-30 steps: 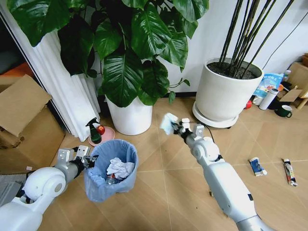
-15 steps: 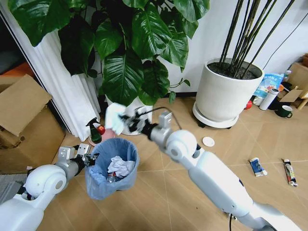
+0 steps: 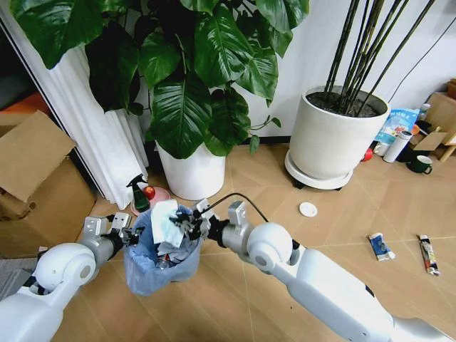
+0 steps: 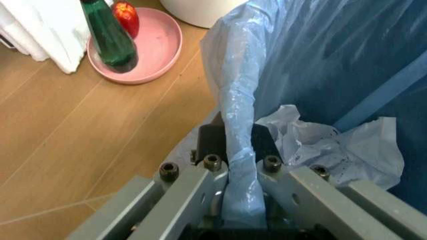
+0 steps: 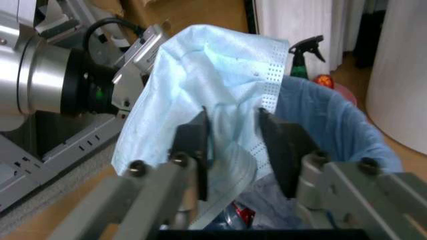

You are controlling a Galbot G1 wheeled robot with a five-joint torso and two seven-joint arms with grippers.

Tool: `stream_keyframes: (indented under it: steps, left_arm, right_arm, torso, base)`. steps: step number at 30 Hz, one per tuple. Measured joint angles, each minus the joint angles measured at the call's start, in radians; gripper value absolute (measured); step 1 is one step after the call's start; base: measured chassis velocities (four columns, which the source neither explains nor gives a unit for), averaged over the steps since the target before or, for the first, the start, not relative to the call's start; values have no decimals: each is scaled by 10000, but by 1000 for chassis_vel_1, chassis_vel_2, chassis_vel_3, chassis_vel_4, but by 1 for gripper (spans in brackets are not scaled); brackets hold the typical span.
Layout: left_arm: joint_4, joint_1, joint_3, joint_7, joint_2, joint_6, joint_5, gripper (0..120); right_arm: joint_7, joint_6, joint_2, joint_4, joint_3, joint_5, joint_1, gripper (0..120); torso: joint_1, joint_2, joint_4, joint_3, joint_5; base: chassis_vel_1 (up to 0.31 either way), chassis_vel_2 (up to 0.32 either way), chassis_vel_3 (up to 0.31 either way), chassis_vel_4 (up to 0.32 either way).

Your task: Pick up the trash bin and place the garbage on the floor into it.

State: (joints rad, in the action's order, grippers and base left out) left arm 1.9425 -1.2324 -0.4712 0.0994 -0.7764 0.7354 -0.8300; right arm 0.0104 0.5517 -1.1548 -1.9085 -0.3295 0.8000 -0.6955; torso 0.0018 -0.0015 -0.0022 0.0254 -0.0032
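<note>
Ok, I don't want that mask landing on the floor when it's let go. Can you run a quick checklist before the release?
1. Left gripper shut on the trash bin rim: ok.
2. Right gripper opening around the face mask: ok.
3. Mask over the bin opening: ok; in the head view it hangs above the liner.
4. Mask clear of the left gripper: cannot tell; it hangs close beside it.
5. Room inside the bin: ok, paper sits low.
6. More garbage on the floor: white lid, wrapper, tube remain.

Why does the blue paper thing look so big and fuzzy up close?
In the right wrist view the light-blue paper sits right at the lens, between the jaws of the right tool, so it looms soft; in the head view the same paper looks small over the trash bin, in the right tool.
</note>
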Motion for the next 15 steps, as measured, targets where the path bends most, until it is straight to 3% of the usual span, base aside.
stream_keyframes:
  steps: [15]
  left_arm:
    - [51, -53, -25, 39, -17, 1, 7, 0]
  right_arm:
    - [96, -46, -221, 129, 48, -203, -29, 84]
  torso:
    - [0, 0, 0, 0, 0]
  base:
    - [0, 0, 0, 0]
